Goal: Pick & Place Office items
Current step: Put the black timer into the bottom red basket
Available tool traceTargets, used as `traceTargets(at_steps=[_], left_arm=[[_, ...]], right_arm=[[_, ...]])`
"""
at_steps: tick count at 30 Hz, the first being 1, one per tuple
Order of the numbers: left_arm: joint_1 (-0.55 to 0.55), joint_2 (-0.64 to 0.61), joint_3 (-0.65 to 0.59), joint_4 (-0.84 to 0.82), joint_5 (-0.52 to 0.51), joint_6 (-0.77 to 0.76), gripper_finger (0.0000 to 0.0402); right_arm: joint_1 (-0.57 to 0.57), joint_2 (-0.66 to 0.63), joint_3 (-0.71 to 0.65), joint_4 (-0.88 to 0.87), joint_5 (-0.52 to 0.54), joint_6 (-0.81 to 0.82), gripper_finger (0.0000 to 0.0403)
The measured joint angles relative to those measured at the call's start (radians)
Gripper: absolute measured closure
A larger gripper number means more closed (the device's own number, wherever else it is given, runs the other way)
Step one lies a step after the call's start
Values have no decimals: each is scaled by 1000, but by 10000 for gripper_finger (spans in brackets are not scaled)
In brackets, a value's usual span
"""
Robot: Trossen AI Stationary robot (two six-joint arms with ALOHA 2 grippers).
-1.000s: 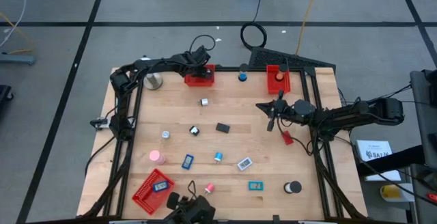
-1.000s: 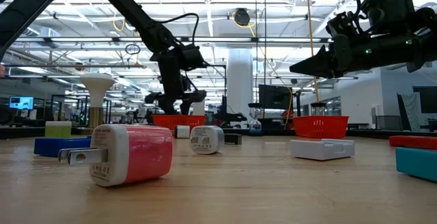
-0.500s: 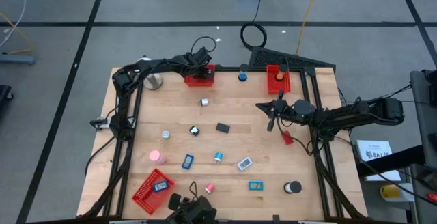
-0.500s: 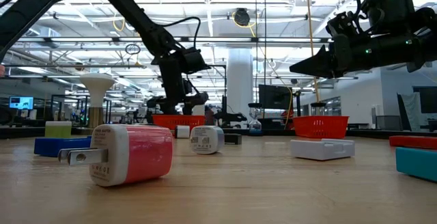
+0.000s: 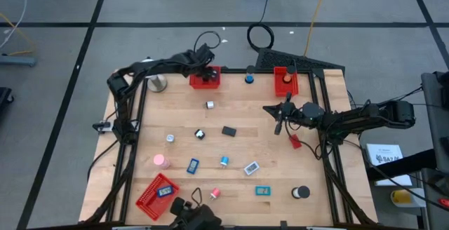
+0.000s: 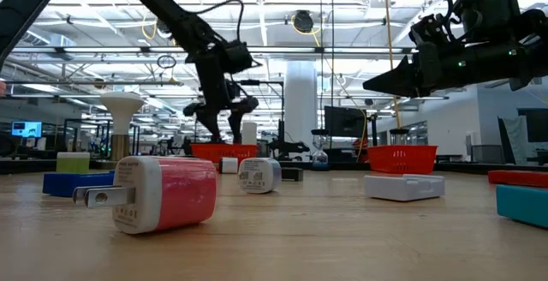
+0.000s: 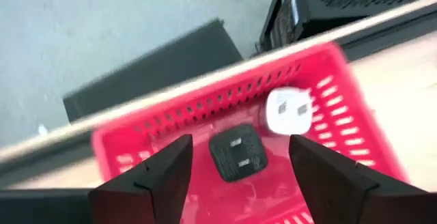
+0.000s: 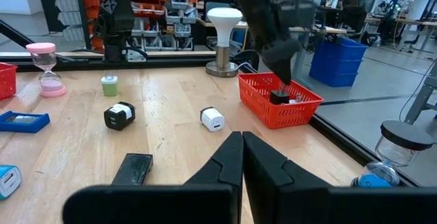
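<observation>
Left pincer [image 7: 239,176] spread open above red mesh tray [image 7: 341,101], boxy black charger [image 7: 237,154], rounded white plug [image 7: 289,110] inside, right pincer [image 5: 278,126] closed

red tray [image 7: 334,108] blurred and cropped in left wrist view

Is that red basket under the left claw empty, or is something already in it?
Not empty. The left wrist view shows a black charger and a white one lying inside the red basket, with the left gripper open above them.
</observation>
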Motion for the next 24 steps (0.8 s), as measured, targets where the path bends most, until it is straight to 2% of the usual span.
traceTargets(at_steps=[6,9,14,17,20,24], left_arm=[[-82,-112,-58,82,-7,147,207],[-153,-185,-185,283,12,230,248],[-270,-283,-451,730,143,367,308],[-323,-299,-562,966,210,400,333],[-363,-299,-626,1112,244,382,351],[-409,-298,-678,1181,249,373,370]], right_arm=[[0,0,0,-1,-2,0,403],[0,0,0,-19,-1,1,403],[0,0,0,-36,-1,49,403],[0,0,0,-38,-2,115,403],[0,0,0,-20,-1,213,403],[0,0,0,-11,-1,237,400]])
